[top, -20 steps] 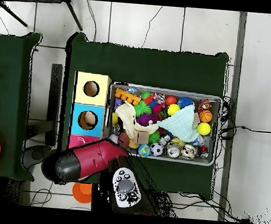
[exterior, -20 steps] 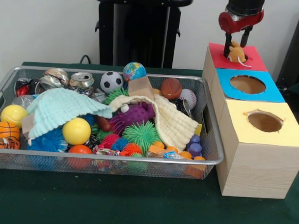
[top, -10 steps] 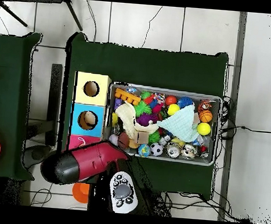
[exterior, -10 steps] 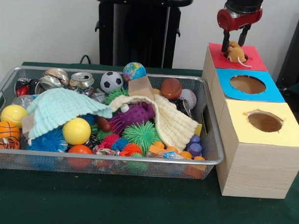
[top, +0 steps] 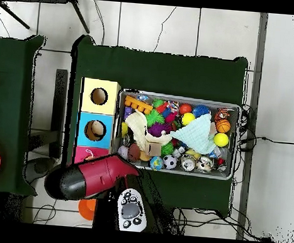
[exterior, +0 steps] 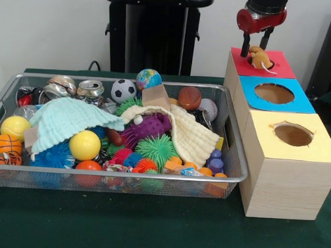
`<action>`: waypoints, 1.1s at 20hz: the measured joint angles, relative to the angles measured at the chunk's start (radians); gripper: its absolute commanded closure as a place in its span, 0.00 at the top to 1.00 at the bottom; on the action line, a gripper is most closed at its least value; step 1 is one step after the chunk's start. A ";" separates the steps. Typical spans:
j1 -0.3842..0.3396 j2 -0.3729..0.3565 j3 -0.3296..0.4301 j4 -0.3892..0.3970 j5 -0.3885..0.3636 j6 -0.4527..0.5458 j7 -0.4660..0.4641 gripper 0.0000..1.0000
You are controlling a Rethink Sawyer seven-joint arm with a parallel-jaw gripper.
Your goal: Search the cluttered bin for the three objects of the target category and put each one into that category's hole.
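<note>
The bin [exterior: 125,176] is a wide silver wire-mesh basket on the green table, full of toys, balls, cans and two cloths. It also shows in the overhead view [top: 237,143]. A wooden box to its right has a red panel [exterior: 282,69], a blue panel with a hole [exterior: 274,93] and a yellow panel with a hole [exterior: 293,135]. A small tan plush mouse [exterior: 260,57] with a white tail sits in the red panel's hole, sticking out. My gripper [exterior: 254,46] is open just above the mouse, not holding it. In the overhead view my red arm [top: 91,179] covers the gripper.
In the bin lie a mint cloth [exterior: 67,120], a cream cloth [exterior: 192,137], a purple spiky toy [exterior: 149,129], a yellow ball [exterior: 85,145], a soccer ball [exterior: 123,90] and a can [exterior: 91,89]. The black pedestal [exterior: 155,31] stands behind the bin.
My gripper has shifted slightly left, off the plush mouse. The mouse stays in the red panel's hole. The bin's contents have not moved.
</note>
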 measured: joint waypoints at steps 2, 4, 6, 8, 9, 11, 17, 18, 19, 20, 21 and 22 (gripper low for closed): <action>0.005 0.000 -0.003 -0.002 0.000 0.004 0.000 1.00; 0.012 -0.001 -0.008 -0.005 0.000 0.010 0.000 1.00; 0.025 -0.004 -0.017 -0.011 0.000 0.018 0.000 1.00; 0.031 -0.006 -0.022 -0.015 0.000 0.022 0.000 1.00; 0.036 -0.009 -0.028 -0.021 0.000 0.026 0.000 1.00; 0.042 -0.013 -0.036 -0.030 0.000 0.032 0.000 1.00; 0.056 -0.021 -0.049 -0.048 0.005 0.048 0.000 1.00; 0.059 -0.021 -0.051 -0.050 0.006 0.051 0.000 1.00; 0.061 -0.022 -0.052 -0.052 0.007 0.052 0.000 1.00; 0.063 -0.022 -0.053 -0.053 0.008 0.053 0.000 1.00; 0.065 -0.022 -0.053 -0.054 0.009 0.054 0.000 1.00; 0.067 -0.023 -0.054 -0.054 0.012 0.054 0.000 1.00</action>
